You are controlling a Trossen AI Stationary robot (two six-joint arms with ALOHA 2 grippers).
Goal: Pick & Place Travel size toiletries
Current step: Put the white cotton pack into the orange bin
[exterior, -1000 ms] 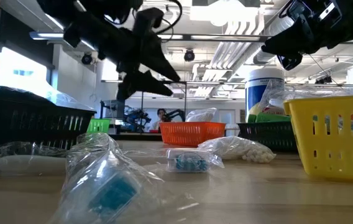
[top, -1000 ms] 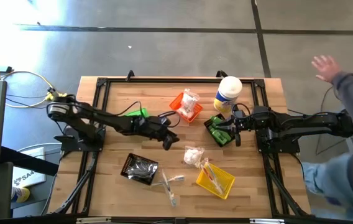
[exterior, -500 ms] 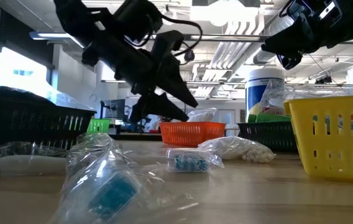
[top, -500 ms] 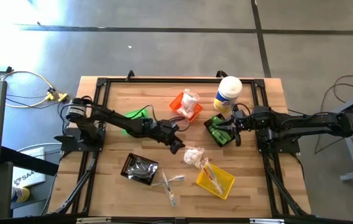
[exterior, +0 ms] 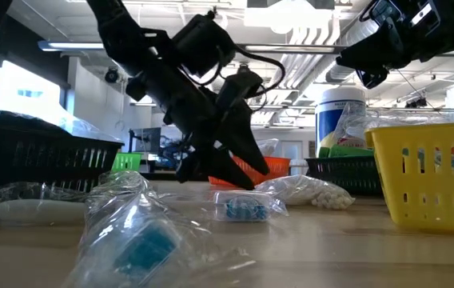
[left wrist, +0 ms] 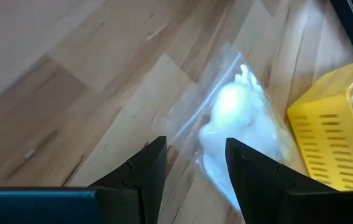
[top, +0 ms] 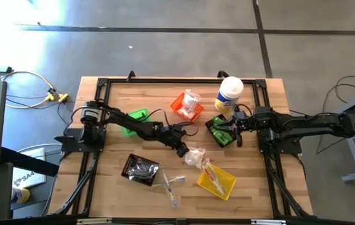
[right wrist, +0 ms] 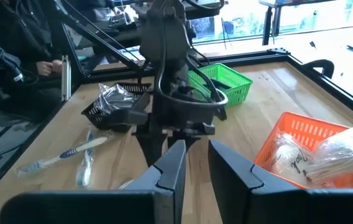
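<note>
A clear packet of white pieces (top: pixel 197 157) lies flat on the wooden table (top: pixel 115 147), left of the yellow bin (top: pixel 216 181). My left gripper (top: pixel 185 151) slants down at the packet's left end, open. In the left wrist view, its fingers (left wrist: pixel 155 165) straddle the packet's near corner (left wrist: pixel 192 140) just above the table; I cannot tell whether they touch it. Clear-wrapped toothbrushes (top: pixel 172 183) lie near the front. My right gripper (top: pixel 232 132) hovers over a dark bin of green items (top: pixel 216 130), narrowly open and holding nothing.
An orange bin (top: pixel 186 107) holding a packet and a tall white canister (top: pixel 229 94) stand at the back. A green bin (top: pixel 137 115) sits under my left arm and a black bin (top: pixel 140 169) at the front left. The blue head end of a wrapped toothbrush lies near the front.
My left gripper has travelled toward the table's right and near edges and sunk, tipping further down, until it reached the white packet's left end. Its fingers have stayed equally apart. A person's hand at the far right has left the view.
</note>
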